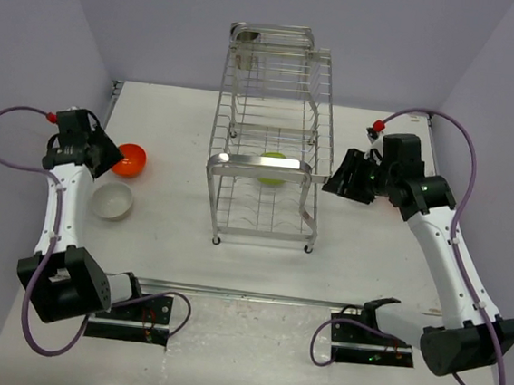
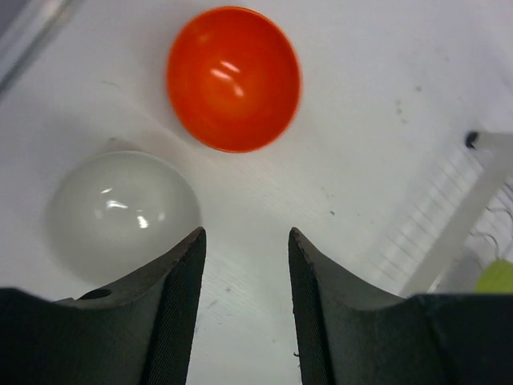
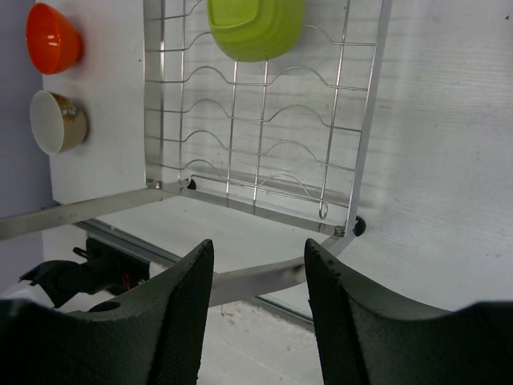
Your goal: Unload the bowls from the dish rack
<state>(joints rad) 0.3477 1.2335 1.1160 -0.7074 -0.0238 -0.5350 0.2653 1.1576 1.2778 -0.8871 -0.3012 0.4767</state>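
- L gripper: jaws apart, empty, near bright orange round bowl & pale whitish bowl on white table.
- R gripper: jaws apart, empty, beside chrome wire dish rack.
- Small lime-green bowl on rack's bottom shelf. My plan: enter sideways w/ R, pinch rim, lift clear of wires.

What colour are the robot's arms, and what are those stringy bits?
The left arm and right arm are white tubes with chunky black joints. The stringy bits are purple cables ending in little red plugs. The left tool and right tool each have two curved dark fingers.
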